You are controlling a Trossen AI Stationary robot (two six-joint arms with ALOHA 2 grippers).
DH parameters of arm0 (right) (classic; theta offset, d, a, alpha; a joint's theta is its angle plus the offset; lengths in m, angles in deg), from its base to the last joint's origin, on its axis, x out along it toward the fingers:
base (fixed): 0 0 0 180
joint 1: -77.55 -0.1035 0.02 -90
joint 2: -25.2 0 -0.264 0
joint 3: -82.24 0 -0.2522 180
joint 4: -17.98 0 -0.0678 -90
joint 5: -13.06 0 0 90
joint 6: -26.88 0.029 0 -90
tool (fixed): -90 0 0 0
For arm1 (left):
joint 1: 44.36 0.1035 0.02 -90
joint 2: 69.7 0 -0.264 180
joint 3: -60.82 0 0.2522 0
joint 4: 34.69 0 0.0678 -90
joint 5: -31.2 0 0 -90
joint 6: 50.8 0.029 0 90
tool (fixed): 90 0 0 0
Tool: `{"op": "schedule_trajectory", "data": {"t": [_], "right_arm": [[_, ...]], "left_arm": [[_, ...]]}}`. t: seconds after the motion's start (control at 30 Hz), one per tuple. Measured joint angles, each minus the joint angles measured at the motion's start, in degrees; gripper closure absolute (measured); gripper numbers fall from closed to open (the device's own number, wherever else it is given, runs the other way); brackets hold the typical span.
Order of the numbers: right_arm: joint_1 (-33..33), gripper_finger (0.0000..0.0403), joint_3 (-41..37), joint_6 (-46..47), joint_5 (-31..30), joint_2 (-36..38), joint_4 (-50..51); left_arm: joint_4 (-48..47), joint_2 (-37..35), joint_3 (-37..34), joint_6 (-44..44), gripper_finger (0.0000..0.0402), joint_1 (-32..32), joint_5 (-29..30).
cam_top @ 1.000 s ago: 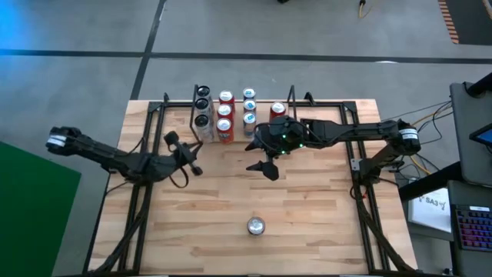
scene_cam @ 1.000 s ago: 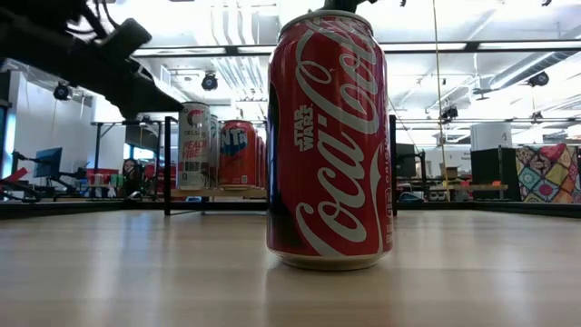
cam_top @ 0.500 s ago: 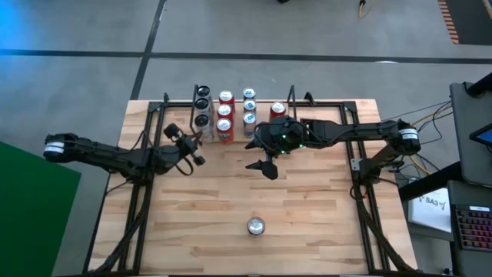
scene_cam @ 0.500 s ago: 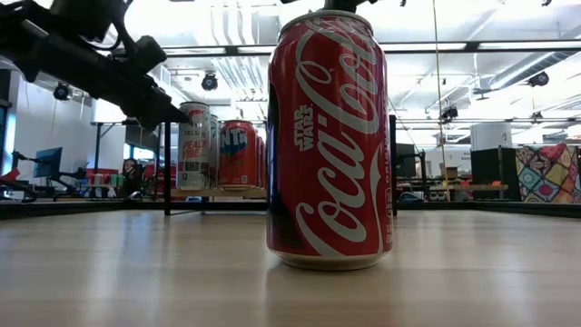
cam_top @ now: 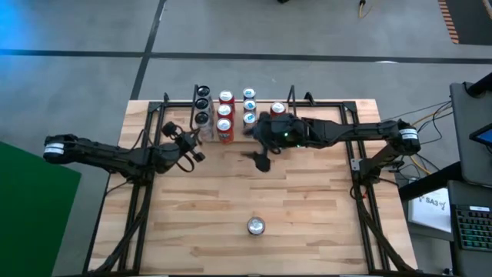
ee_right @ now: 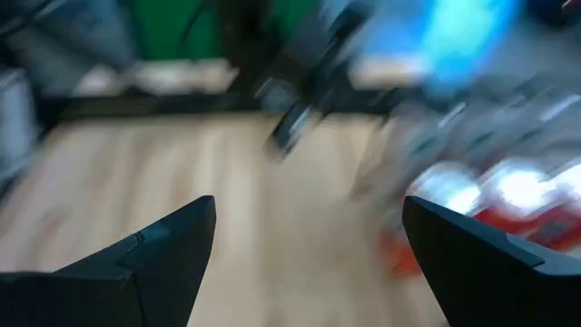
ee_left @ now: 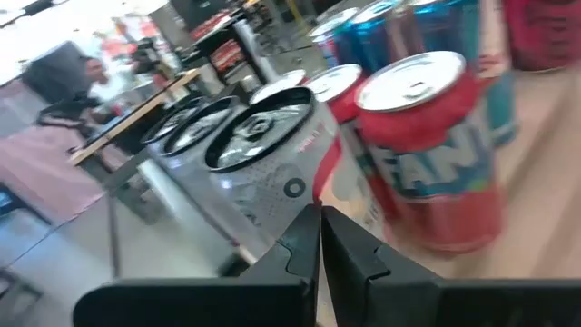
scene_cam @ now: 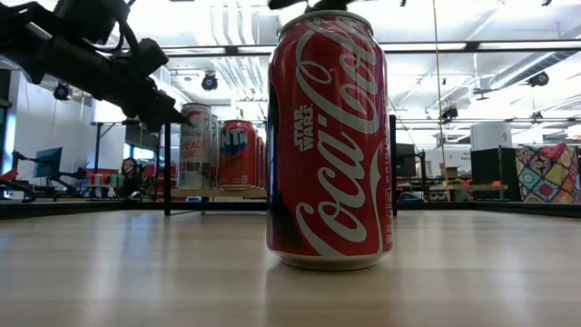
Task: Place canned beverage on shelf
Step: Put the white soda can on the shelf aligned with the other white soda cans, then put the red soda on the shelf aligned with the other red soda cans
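The shelf (cam_top: 290,96) stands at the table's far middle, its wooden floor carrying rows of silver (cam_top: 201,117), red (cam_top: 224,115) and blue (cam_top: 248,108) cans and one red can (cam_top: 277,109). A red Coca-Cola can (cam_top: 255,226) stands upright on its base near the table's front edge and fills the low view (scene_cam: 329,136). My left gripper (cam_top: 194,148) is shut, just in front of the shelf's left end, at the nearest silver can (ee_left: 263,159). My right gripper (cam_top: 260,160) is open and empty, in front of the shelf's middle. My left gripper (ee_left: 320,227) points its shut fingertips at the nearest silver can, coming from the table's left and slanting toward the far side. I cannot tell whether the fingertips touch a can.
Large black side frames run along the table's left (cam_top: 146,185) and right (cam_top: 361,177). Bare wood (cam_top: 254,192) lies between the Coca-Cola can and the shelf. The room's floor lies beyond the far edge.
My left gripper has gone toward the far edge and the shelf's left end, staying shut. My right gripper has swung a little toward the far edge and the left, staying open. The Coca-Cola can has not moved.
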Motion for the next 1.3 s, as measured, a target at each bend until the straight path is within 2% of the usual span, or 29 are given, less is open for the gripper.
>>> {"op": "schedule_trajectory", "data": {"t": [0.1,0.2,0.3,0.5,0.63,0.67,0.73,0.93,1.1,1.3], "right_arm": [[0.89,0.006,0.84,-3.97,-8.81,0.0,-7.75],[3.07,0.006,1.88,-4.59,-17.0,0.02,-12.65],[5.43,0.006,2.98,-1.74,-16.5,0.11,-11.41],[5.01,0.006,3.56,10.23,1.28,1.94,-9.3],[4.02,0.006,3.61,23.23,21.29,1.53,-9.26],[3.39,0.006,3.63,26.96,24.45,1.07,-9.22],[1.58,0.006,3.62,33.42,26.02,0.1,-8.19],[-3.89,0.006,4.56,42.38,20.84,-2.37,-1.64],[-10.09,0.006,8.89,46.43,9.31,-4.25,11.96],[-16.01,0.006,16.0,52.95,1.06,-8.03,25.28]], "left_arm": [[0.49,-0.62,0.0,0.47,0.0402,0.0,2.91],[0.63,-2.19,0.02,1.33,0.0402,-0.21,3.19],[0.55,-4.08,0.02,1.69,0.0402,-1.45,3.21],[0.5,-8.08,0.03,4.92,0.0402,-7.9,1.85],[1.18,-10.25,0.04,8.21,0.0402,-13.86,-4.58],[1.86,-10.7,0.04,8.89,0.0402,-15.43,-5.7],[4.55,-11.32,0.04,10.36,0.0401,-18.16,-6.25],[12.23,-11.96,0.11,13.03,0.0401,-23.12,-6.26],[14.01,-11.92,0.11,12.9,0.0401,-24.54,-6.26],[13.92,-11.29,0.11,6.84,0.0401,-24.74,-6.28]]}}
